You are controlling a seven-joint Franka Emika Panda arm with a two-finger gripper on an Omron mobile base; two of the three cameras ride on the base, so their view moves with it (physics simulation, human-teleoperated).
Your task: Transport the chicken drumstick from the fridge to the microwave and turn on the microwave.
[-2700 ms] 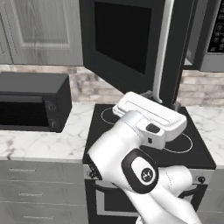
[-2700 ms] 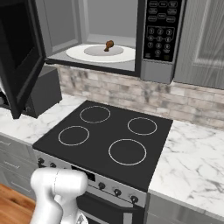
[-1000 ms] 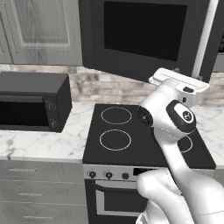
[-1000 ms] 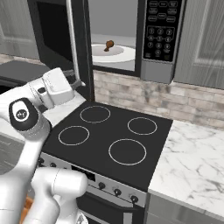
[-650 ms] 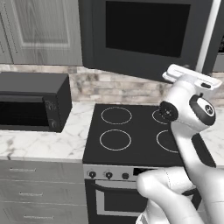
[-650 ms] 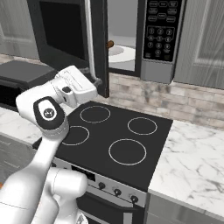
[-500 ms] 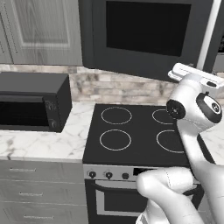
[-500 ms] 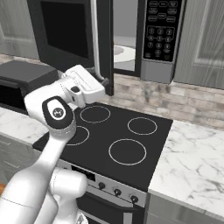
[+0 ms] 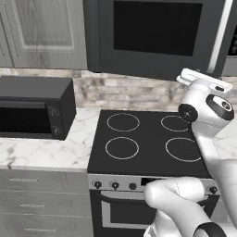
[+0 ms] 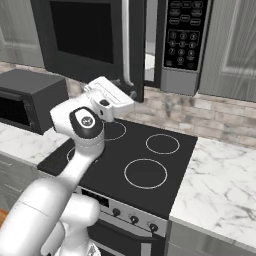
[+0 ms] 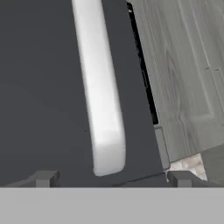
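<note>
- Hovering close against the microwave (image 10: 150, 35) door, the pincer (image 11: 111, 177) has its two tips spread wide apart, with nothing between them.
- Door handle (image 11: 98, 87), long and pale, runs just beyond the tips in the hand view.
- Microwave door is nearly shut in the right base view, leaving a narrow gap beside the button panel (image 10: 185, 32).
- Chicken drumstick cannot be made out.
- Below lies the black stovetop (image 9: 148, 141); a black box oven (image 9: 34, 109) sits on the marble desk (image 9: 41, 152) at left.
</note>
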